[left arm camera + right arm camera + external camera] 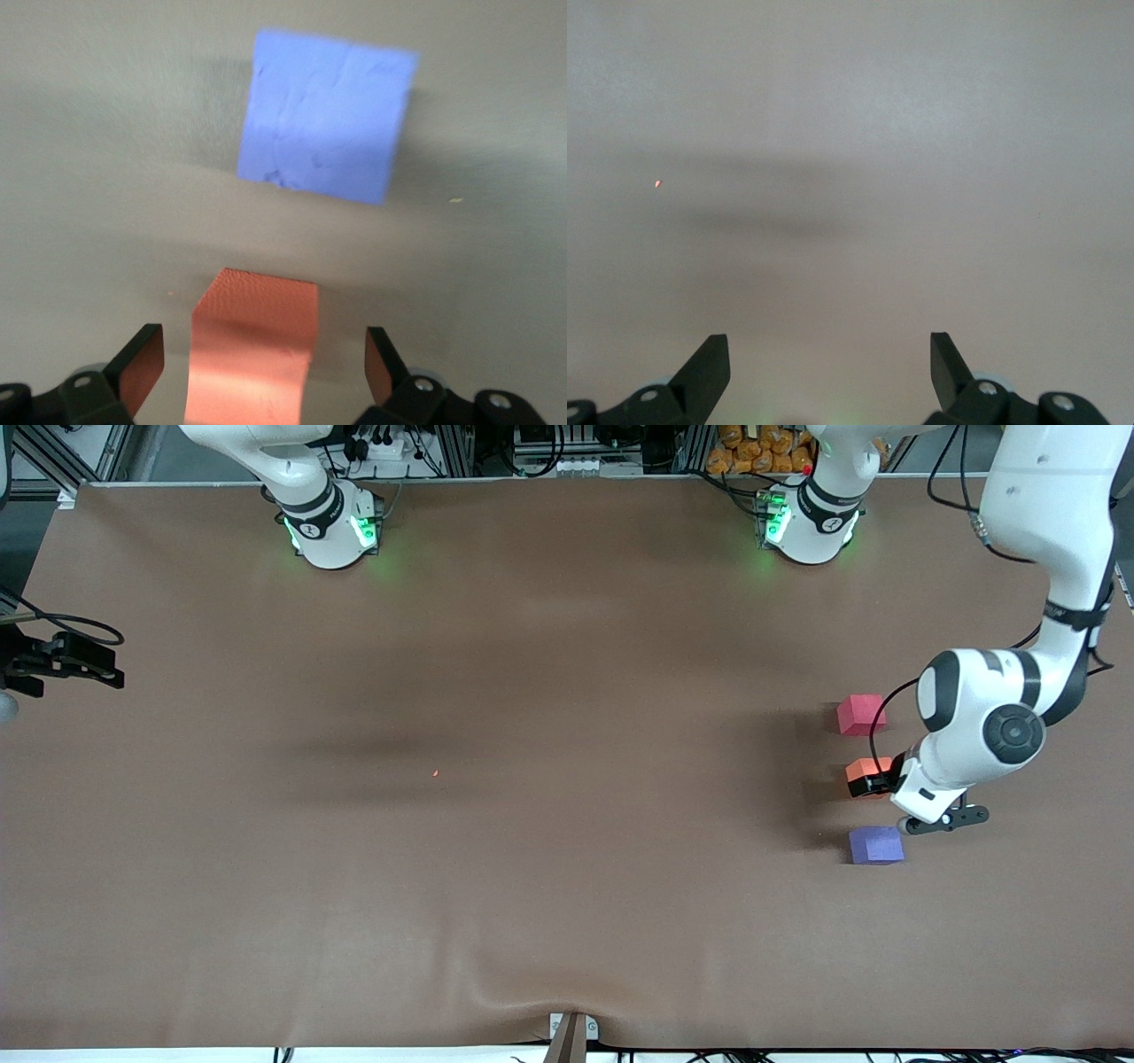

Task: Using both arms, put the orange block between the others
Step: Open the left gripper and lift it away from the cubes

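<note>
At the right of the front view, the small matte orange foam cube (866, 771) sits between the red-pink cube (860, 714) and purple-blue cube (875, 844). The left gripper (264, 372) hovers above it, fingers released; lifting askew could probably nudge it. The right gripper (830, 372) waits, spread wide.

1. In the front view the left arm's wrist is covering part of the orange block (864, 771), and the left tool (873, 782) is mostly hiding there too
2. In the left wrist view the picture's edge is cutting off the orange block (252, 350)
3. The right tool (830, 372) is showing only its fingertips in the right wrist view
4. A tiny orange speck (435, 772) on the table (532, 886) is staying too small to identify
</note>
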Controlling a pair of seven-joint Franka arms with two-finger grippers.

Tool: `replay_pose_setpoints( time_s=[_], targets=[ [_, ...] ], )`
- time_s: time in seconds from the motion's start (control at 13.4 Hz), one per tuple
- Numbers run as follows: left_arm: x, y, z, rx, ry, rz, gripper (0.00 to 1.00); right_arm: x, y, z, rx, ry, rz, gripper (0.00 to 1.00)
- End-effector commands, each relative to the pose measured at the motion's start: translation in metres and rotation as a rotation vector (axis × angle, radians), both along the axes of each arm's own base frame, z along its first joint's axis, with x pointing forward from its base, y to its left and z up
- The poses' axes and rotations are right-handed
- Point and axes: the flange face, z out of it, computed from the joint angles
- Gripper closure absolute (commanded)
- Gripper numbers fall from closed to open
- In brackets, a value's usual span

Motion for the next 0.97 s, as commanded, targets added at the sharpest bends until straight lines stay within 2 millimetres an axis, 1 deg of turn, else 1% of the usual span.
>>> replay_pose_setpoints(
  time_s=[0.0,0.15,0.22,0.52,0.67,0.75,0.9],
  targets=[
    [-0.008,-0.010,0.075,0.002,-0.055,-0.023,0.00,-0.004,0.000,0.007,-0.010,-0.004,-0.006,0.00],
    [-0.013,-0.025,0.126,0.000,-0.110,-0.036,0.00,-0.004,0.001,0.007,-0.010,-0.004,-0.005,0.00],
    [-0.017,-0.037,0.149,0.004,-0.110,-0.052,0.00,-0.004,0.001,0.007,-0.010,-0.004,-0.005,0.00],
    [-0.033,-0.083,0.248,0.018,-0.012,-0.123,0.00,-0.004,0.001,0.007,-0.010,-0.004,-0.005,0.00],
    [-0.044,-0.096,0.295,0.012,0.037,-0.135,0.00,-0.004,-0.002,0.007,-0.013,-0.004,-0.009,0.00],
    [-0.048,-0.098,0.316,-0.001,0.036,-0.135,0.00,-0.004,-0.002,0.007,-0.012,-0.004,-0.009,0.00],
    [-0.060,-0.099,0.350,-0.028,0.019,-0.160,0.00,-0.004,0.001,0.007,-0.010,-0.004,-0.005,0.00]
  ],
)
